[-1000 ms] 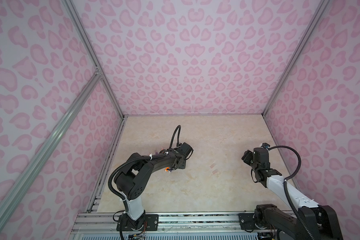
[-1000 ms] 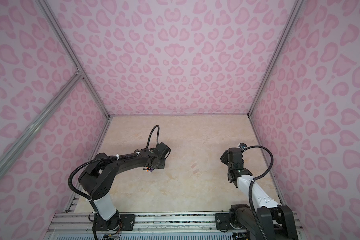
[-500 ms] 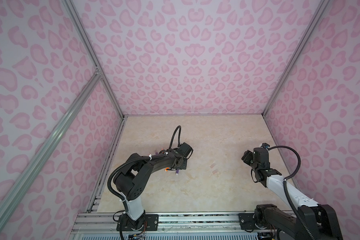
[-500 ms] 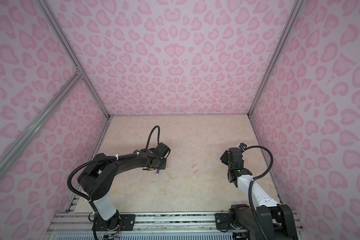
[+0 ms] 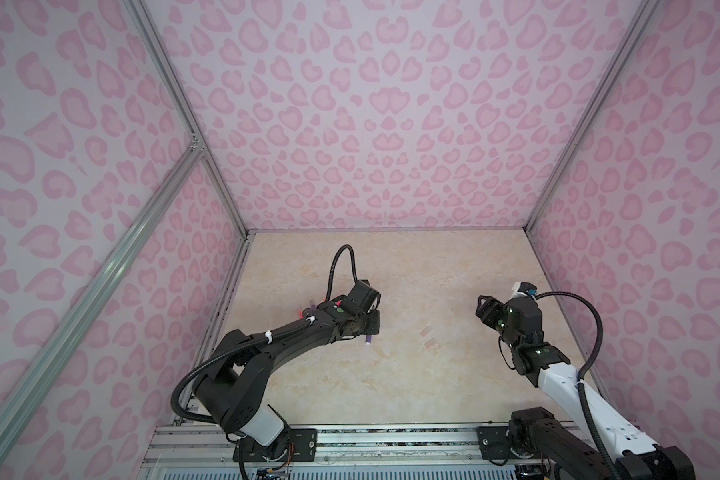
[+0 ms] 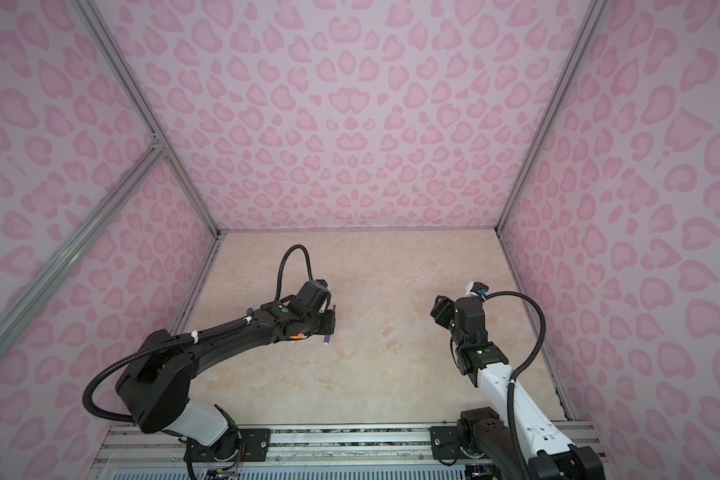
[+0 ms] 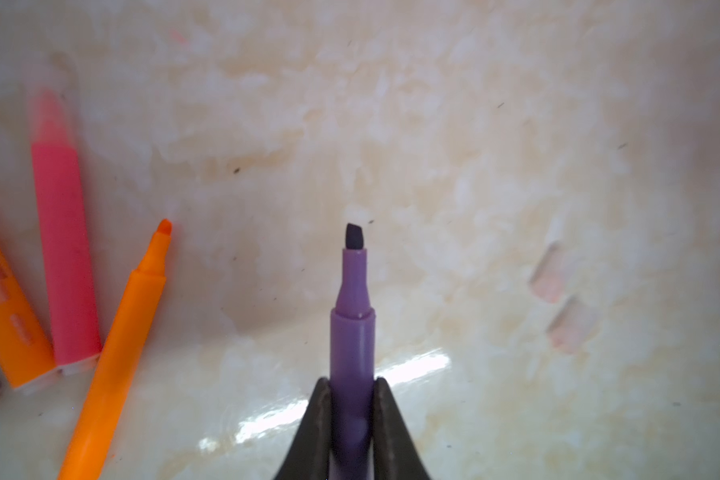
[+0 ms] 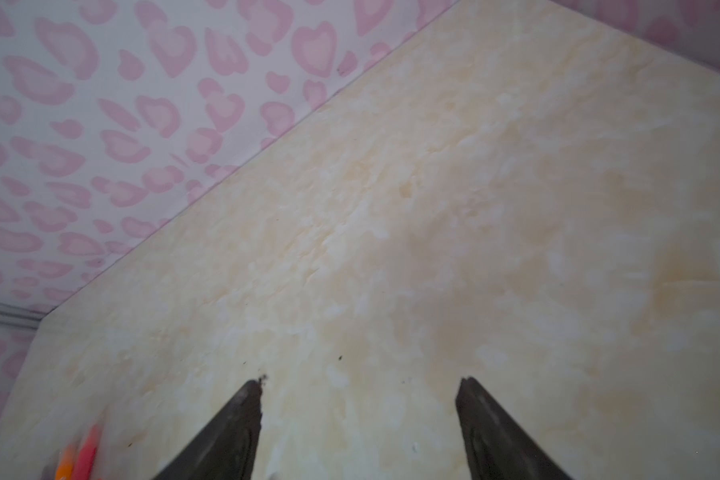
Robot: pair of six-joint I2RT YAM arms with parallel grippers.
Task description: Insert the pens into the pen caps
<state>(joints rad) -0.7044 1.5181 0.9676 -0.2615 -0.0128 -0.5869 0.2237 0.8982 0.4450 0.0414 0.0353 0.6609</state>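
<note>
My left gripper (image 7: pixel 352 386) is shut on a purple pen (image 7: pixel 352 332), whose uncapped dark tip points away from the jaws. In both top views the pen's end pokes out below that gripper (image 5: pixel 368 340) (image 6: pixel 327 339). Two clear pen caps (image 7: pixel 547 272) (image 7: pixel 572 326) lie side by side on the beige table, apart from the tip; in a top view the caps (image 5: pixel 428 336) are to the right of the left gripper. My right gripper (image 8: pixel 360 386) is open and empty over bare table, at the right (image 5: pixel 484 309).
More pens lie together beside the left gripper: an uncapped orange one (image 7: pixel 117 332), a pink one (image 7: pixel 61 249) and another orange one (image 7: pixel 5 316). They are mostly hidden under the left arm (image 5: pixel 308 328) in the top views. Pink patterned walls (image 5: pixel 371 124) enclose the table.
The left gripper has shut on the purple pen, whose end now shows below it in the top views. The right arm has moved up a little.
</note>
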